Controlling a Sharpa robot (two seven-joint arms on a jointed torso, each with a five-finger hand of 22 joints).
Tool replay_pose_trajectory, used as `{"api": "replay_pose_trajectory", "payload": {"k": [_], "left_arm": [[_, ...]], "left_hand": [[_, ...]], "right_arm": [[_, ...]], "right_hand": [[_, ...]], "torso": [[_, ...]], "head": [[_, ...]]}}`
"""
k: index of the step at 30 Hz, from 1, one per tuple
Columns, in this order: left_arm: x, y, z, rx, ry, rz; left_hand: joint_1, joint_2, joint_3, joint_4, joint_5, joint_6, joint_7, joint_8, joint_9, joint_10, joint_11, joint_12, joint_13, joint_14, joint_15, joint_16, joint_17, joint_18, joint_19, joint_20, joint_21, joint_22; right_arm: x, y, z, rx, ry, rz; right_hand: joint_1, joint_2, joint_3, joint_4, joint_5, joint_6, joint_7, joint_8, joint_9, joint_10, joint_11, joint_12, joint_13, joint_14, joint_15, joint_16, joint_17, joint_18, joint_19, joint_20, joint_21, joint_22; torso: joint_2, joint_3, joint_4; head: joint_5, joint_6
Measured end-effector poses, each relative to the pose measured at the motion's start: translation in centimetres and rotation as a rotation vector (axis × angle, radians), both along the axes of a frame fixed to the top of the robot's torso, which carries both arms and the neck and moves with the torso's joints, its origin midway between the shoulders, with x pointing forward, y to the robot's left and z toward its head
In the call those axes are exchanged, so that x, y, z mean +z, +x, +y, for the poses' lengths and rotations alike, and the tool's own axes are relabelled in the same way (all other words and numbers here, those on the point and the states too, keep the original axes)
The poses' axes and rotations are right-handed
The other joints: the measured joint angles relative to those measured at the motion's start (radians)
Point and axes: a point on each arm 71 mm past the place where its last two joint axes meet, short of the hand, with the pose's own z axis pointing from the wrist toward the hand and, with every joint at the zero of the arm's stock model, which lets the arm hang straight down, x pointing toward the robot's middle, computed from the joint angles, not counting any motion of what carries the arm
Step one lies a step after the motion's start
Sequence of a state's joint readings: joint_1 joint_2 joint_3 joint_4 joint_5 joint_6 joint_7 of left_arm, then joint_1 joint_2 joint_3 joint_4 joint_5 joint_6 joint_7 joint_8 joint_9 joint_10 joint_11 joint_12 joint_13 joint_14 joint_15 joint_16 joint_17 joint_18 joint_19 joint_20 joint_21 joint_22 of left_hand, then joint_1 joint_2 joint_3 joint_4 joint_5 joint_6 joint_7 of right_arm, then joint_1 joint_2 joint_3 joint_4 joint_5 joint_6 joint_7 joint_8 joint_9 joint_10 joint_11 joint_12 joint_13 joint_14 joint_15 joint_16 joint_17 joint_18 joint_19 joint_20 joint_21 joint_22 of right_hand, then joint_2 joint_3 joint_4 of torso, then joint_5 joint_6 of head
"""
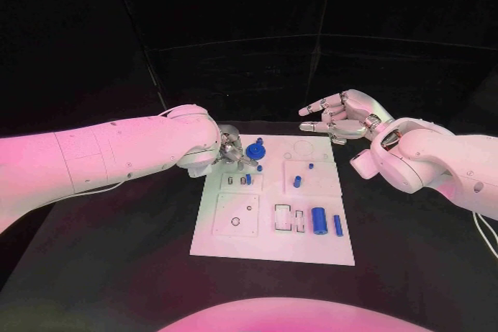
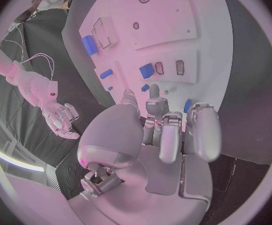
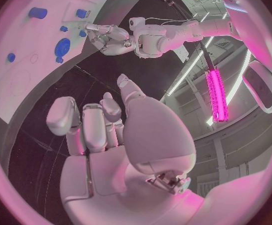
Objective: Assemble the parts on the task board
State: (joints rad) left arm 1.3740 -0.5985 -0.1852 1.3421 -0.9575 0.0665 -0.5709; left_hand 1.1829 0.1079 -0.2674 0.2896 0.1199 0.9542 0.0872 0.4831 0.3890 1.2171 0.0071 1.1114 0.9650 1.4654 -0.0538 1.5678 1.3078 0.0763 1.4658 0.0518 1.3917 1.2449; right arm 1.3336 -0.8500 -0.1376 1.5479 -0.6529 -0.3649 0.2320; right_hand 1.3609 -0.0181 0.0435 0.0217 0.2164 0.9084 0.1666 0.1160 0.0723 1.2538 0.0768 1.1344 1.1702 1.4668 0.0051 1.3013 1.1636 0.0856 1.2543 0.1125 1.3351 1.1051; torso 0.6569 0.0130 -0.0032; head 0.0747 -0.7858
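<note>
The white task board (image 1: 272, 235) lies mid-table. A blue gear-like disc (image 1: 255, 153) sits at its back left, with small blue parts (image 1: 297, 181) further in and two blue cylinders (image 1: 328, 222) at the front right. My left hand (image 1: 230, 156) hangs over the board's back-left edge, its fingers curled down right beside the disc. In the left wrist view its fingers (image 2: 173, 130) hide part of a blue piece (image 2: 187, 105), so I cannot tell if they hold anything. My right hand (image 1: 342, 119) floats above the back right of the board, with its fingers partly curled and nothing in them.
Outlined recesses (image 1: 237, 215) mark the board's front left and a slot (image 1: 282, 217) sits beside the cylinders. Black table (image 1: 114, 274) surrounds the board on all sides. The right wrist view shows my left hand (image 3: 108, 39) at the board's edge (image 3: 23, 35), near the disc (image 3: 62, 47).
</note>
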Motion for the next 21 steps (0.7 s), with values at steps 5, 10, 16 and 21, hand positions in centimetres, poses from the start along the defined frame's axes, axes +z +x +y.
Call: {"api": "replay_pose_trajectory", "payload": {"k": [5, 10, 16, 21], "left_arm": [[-0.2, 0.2, -0.3, -0.003, 0.032, 0.009], [-0.5, 0.2, -0.6, -0.013, 0.058, 0.024], [-0.9, 0.1, -0.8, -0.027, 0.084, 0.041], [-1.2, 0.1, -0.8, -0.032, 0.098, 0.052]], "left_hand": [[-0.006, 0.004, -0.005, 0.000, 0.000, -0.004, -0.004, 0.007, 0.008, 0.000, 0.000, 0.000, 0.001, 0.000, 0.000, 0.000, 0.000, 0.000, 0.000, 0.000, 0.000, 0.003], [-0.008, 0.001, -0.005, 0.000, 0.000, -0.004, -0.003, 0.008, 0.009, 0.000, 0.000, 0.000, 0.001, 0.000, 0.000, 0.000, 0.000, 0.000, 0.000, 0.000, 0.005, 0.007], [-0.008, 0.001, -0.005, 0.000, 0.000, -0.004, -0.003, 0.008, 0.010, 0.000, 0.000, 0.000, 0.002, 0.000, 0.000, 0.000, 0.000, 0.000, 0.000, 0.000, 0.005, 0.011], [-0.008, 0.001, -0.005, 0.000, 0.000, -0.003, -0.003, 0.008, 0.013, 0.000, 0.000, 0.000, 0.003, 0.000, 0.000, 0.000, 0.000, 0.000, 0.000, 0.000, 0.005, 0.011]], "right_arm": [[0.0, 0.1, 0.0, -0.003, -0.001, 0.000], [-0.1, 0.3, 0.0, -0.006, -0.002, 0.001], [-0.1, 0.3, 0.0, -0.004, -0.003, 0.002], [-0.1, 0.4, 0.1, -0.004, -0.003, 0.003]], "right_hand": [[0.000, 0.000, -0.003, -0.003, 0.000, 0.000, 0.000, 0.000, 0.000, 0.000, 0.000, 0.000, 0.000, 0.000, 0.000, 0.000, 0.000, 0.000, 0.000, 0.000, -0.002, -0.001], [0.000, 0.000, -0.003, -0.003, 0.000, 0.000, 0.000, 0.000, 0.000, 0.000, 0.000, 0.000, 0.000, 0.000, 0.000, 0.000, 0.000, 0.000, 0.000, 0.000, -0.004, -0.002], [0.000, 0.000, -0.003, -0.003, 0.000, 0.000, 0.000, 0.000, 0.000, 0.000, 0.000, 0.000, 0.000, 0.000, 0.000, 0.000, 0.000, 0.000, 0.000, 0.000, -0.004, -0.002], [0.000, 0.000, -0.003, -0.003, 0.004, 0.000, 0.000, 0.000, 0.000, 0.000, 0.000, 0.000, 0.001, 0.000, 0.000, 0.000, 0.001, 0.000, 0.000, 0.000, -0.004, -0.002]], "torso": [[0.000, -0.0005, -0.0001], [0.001, -0.0007, -0.0002], [0.001, -0.0009, -0.0002], [0.001, -0.0009, 0.0001]], "head": [[-0.001, -0.005], [-0.002, -0.009], [-0.002, -0.014], [-0.003, -0.017]]}}
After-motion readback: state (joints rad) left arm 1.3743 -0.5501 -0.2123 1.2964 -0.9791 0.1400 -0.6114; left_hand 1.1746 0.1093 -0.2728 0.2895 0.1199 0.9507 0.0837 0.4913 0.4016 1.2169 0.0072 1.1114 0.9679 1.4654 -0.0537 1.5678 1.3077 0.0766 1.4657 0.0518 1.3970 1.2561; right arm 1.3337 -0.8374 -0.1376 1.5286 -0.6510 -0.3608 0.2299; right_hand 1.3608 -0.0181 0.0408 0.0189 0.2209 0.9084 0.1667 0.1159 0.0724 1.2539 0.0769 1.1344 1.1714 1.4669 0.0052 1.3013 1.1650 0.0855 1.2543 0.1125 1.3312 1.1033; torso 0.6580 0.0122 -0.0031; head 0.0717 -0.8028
